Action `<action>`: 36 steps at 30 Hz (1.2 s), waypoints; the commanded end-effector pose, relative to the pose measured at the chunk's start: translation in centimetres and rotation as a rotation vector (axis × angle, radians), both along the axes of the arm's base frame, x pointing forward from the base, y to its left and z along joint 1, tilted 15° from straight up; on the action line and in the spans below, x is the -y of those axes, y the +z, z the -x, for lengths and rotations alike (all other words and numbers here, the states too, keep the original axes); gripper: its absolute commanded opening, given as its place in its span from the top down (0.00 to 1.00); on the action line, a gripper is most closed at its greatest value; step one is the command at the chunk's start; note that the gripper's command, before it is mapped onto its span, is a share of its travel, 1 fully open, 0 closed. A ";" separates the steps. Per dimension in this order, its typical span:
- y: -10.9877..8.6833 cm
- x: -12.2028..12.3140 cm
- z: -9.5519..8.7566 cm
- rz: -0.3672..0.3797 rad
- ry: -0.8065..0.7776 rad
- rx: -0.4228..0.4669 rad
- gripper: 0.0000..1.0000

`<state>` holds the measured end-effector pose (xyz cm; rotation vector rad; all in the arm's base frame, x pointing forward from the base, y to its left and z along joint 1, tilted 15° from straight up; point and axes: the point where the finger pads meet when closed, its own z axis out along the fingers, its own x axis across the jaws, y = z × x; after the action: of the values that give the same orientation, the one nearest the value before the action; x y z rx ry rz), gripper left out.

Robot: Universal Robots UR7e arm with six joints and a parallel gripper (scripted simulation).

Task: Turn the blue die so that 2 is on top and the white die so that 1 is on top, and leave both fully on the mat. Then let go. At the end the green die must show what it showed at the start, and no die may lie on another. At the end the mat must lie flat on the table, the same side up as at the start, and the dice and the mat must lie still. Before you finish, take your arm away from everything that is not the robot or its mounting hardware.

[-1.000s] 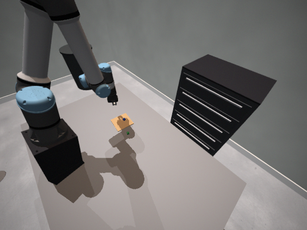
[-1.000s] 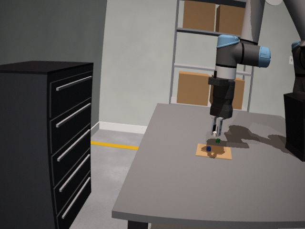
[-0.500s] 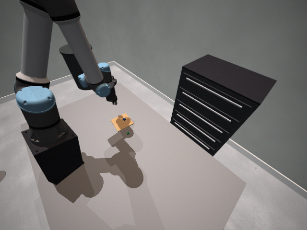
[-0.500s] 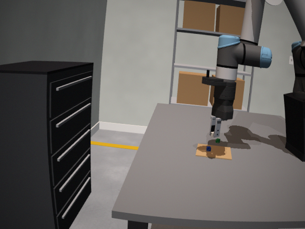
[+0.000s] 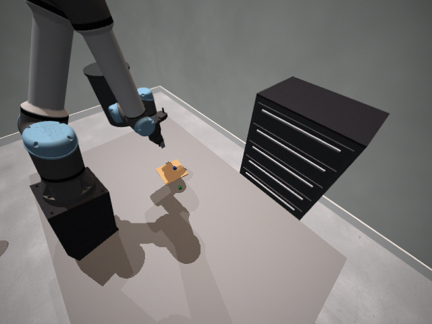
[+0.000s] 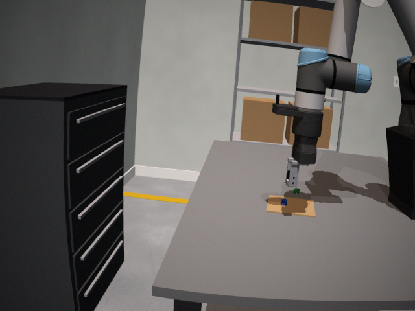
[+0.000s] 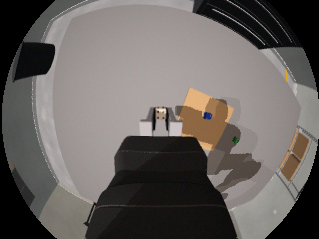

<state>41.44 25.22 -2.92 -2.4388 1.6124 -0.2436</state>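
The orange mat (image 5: 167, 177) (image 6: 305, 212) (image 7: 195, 103) lies flat on the table. The blue die (image 5: 174, 168) (image 6: 283, 201) (image 7: 207, 116) sits on it a little off its middle. The green die (image 5: 179, 187) (image 6: 296, 191) (image 7: 235, 139) rests on the table just off the mat. My gripper (image 5: 161, 144) (image 6: 290, 182) (image 7: 160, 114) hangs above the table beside the mat, a little way up. It is shut on a small pale cube, the white die (image 7: 159, 114), seen between the fingertips in the wrist view. I cannot read any die's faces.
A black drawer cabinet (image 5: 306, 146) (image 6: 60, 187) stands beside the table. The robot's dark base (image 5: 75, 212) sits on the table near the mat. A shelf with cardboard boxes (image 6: 268, 20) stands behind the table.
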 end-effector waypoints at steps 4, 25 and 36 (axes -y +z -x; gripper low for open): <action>0.0 -0.1 0.1 -0.059 -0.226 -0.018 0.66; -0.4 -0.1 0.9 -0.203 -0.778 -0.064 0.66; -0.6 -0.3 1.7 -0.285 -1.094 -0.091 0.66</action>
<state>40.09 25.38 -3.48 -1.3513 2.5417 -0.0672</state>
